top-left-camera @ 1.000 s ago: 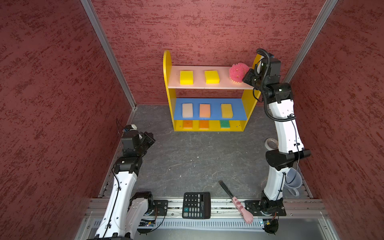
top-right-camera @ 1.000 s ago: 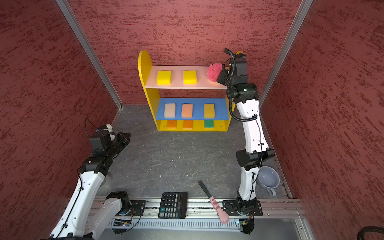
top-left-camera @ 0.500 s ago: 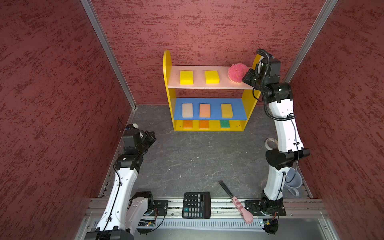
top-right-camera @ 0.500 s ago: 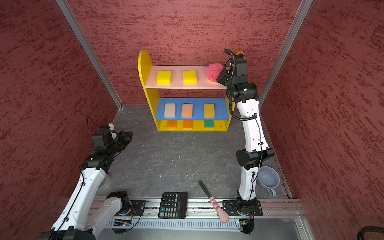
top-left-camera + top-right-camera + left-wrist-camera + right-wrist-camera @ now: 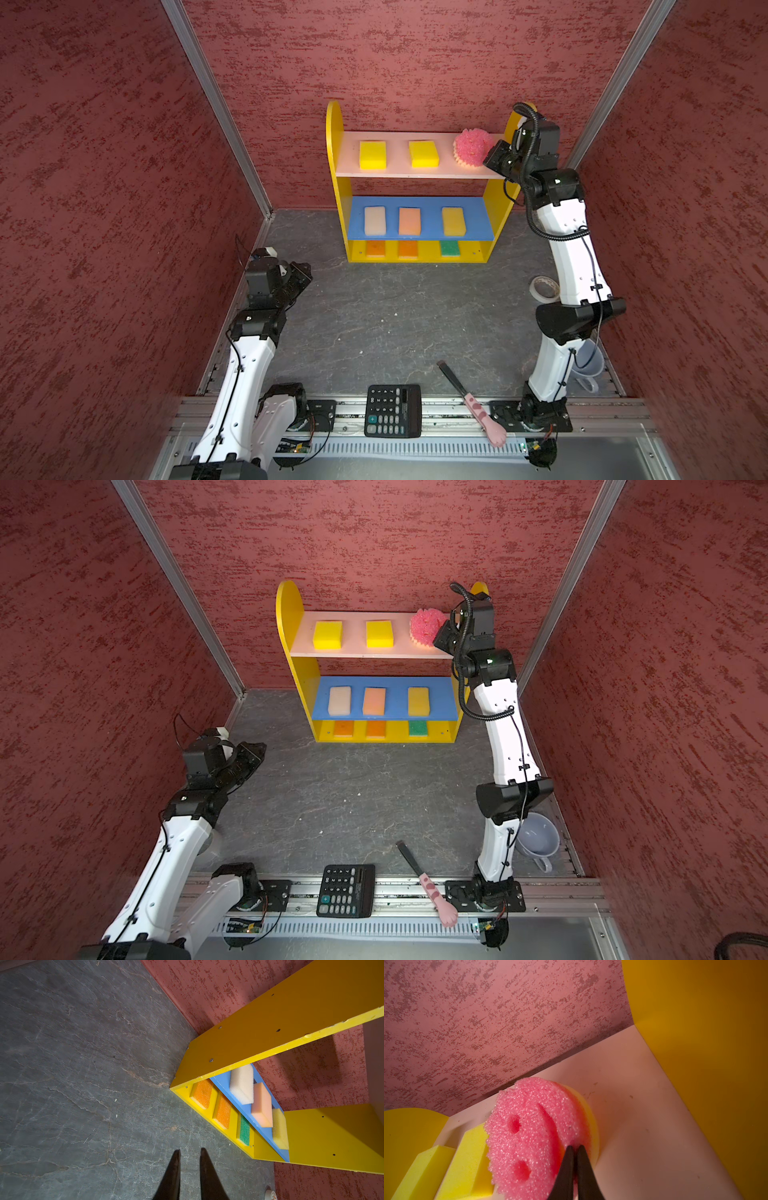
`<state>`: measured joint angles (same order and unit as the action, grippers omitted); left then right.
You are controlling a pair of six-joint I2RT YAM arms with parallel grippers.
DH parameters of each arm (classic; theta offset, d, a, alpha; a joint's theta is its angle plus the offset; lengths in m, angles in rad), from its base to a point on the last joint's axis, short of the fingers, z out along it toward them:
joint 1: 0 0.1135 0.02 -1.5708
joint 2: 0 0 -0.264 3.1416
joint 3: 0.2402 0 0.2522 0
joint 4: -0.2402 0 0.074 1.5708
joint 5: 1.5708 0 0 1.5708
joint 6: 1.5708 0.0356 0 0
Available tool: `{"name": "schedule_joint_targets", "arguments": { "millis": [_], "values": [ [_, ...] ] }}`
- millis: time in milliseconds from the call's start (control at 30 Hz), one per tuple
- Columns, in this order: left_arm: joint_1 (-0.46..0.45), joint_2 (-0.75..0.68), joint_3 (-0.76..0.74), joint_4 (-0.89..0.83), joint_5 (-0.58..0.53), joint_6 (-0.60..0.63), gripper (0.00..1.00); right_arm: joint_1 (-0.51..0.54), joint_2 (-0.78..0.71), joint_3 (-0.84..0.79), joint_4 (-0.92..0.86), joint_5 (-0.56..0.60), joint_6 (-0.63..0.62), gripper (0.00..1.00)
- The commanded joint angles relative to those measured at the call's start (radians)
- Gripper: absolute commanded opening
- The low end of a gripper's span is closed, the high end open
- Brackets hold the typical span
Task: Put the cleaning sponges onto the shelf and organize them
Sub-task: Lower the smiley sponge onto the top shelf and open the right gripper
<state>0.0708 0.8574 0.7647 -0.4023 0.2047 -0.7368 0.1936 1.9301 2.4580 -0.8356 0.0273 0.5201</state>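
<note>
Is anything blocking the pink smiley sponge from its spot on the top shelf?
No, nothing visible. The pink sponge already stands tilted on the pink top board, with the right gripper at its rim.

Shelf (image 5: 338,166) holds sponges (image 5: 372,155); calculator (image 5: 393,410), brush (image 5: 469,397) in front.

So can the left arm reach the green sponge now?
Probably yes. The left gripper faces the shelf over bare floor, and the green sponge lies at the open front of the bottom board, though the blue board hangs close above.
</note>
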Motion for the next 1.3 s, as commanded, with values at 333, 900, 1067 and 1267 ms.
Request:
{"name": "schedule_joint_targets", "arguments": {
  "millis": [333, 900, 1067, 1267],
  "values": [
    [-0.058, 0.007, 0.04, -0.006, -0.035, -0.015, 0.2, 0.004, -0.053, -0.148, 0.028, 0.035, -0.02, 0.41],
    [-0.137, 0.052, 0.081, -0.002, -0.096, -0.015, 0.2, 0.004, -0.128, -0.169, 0.123, -0.025, -0.011, 0.51],
    [-0.151, 0.061, 0.089, -0.003, -0.105, -0.016, 0.2, 0.004, -0.14, -0.159, 0.142, -0.06, 0.004, 0.52],
    [-0.171, 0.077, 0.108, -0.006, -0.11, -0.017, 0.2, 0.004, -0.122, -0.125, 0.114, -0.049, -0.005, 0.53]
  ]
}}
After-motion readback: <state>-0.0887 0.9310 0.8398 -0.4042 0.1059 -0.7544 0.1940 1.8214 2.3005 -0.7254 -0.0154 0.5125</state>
